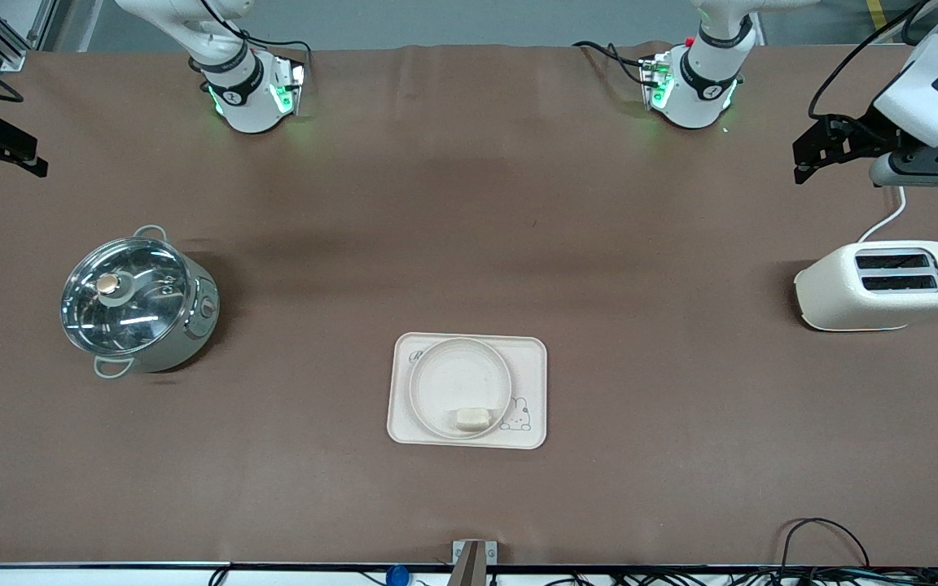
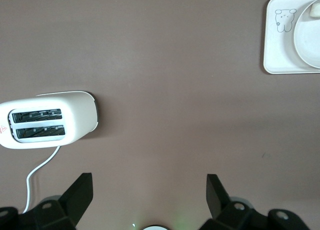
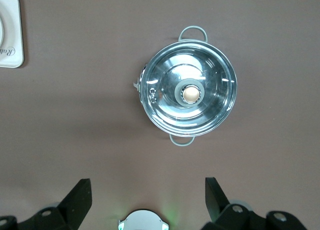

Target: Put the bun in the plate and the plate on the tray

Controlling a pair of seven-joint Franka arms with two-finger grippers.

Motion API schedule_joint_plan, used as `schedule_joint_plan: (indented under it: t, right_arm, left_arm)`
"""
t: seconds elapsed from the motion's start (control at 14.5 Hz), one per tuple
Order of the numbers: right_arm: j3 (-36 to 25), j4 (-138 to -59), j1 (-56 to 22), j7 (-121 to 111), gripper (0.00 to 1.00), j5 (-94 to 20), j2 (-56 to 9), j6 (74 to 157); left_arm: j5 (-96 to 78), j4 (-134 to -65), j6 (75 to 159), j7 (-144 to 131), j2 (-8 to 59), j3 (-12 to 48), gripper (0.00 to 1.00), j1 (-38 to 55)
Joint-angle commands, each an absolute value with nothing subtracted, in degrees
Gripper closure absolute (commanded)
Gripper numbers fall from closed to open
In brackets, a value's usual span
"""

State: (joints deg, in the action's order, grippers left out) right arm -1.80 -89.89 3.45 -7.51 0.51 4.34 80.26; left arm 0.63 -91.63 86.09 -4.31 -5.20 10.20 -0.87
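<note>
The tray (image 1: 467, 391) is lying near the front-camera edge of the tabletop (image 1: 469, 244), about midway between the two arms' ends, with its long axis running from one arm's end toward the other. The plate (image 1: 461, 389) is resting on the tray, and the bun (image 1: 471, 418) is sitting inside the plate, against the part of the rim nearest the front camera; its longer side is following the same direction as the tray. Wide bare tabletop is surrounding the tray on all sides.

The pot (image 1: 138, 301) with a glass lid is standing toward the right arm's end, and the toaster (image 1: 883, 286) toward the left arm's end, both well apart from the tray.

The left gripper (image 2: 150, 190) is hanging over the tabletop near the toaster, its fingers (image 2: 80, 192) spread apart and holding nothing. The right gripper (image 3: 148, 190) is hanging above the pot's end, fingers (image 3: 80, 195) also parted and empty.

The front view and the left wrist view are showing the toaster's slots together with the tray's rabbit corner; the right wrist view is showing only a small edge of the tray.
</note>
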Motion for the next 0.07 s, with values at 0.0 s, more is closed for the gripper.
schedule_joint_plan:
  t: [0.0]
  right_arm:
    - [-1.14,-91.14,4.13,-8.35,0.00,0.79,5.18,81.30]
  left_arm:
    - [-0.09,-89.12,85.52,-3.69,-4.31,10.37,0.00,-1.06]
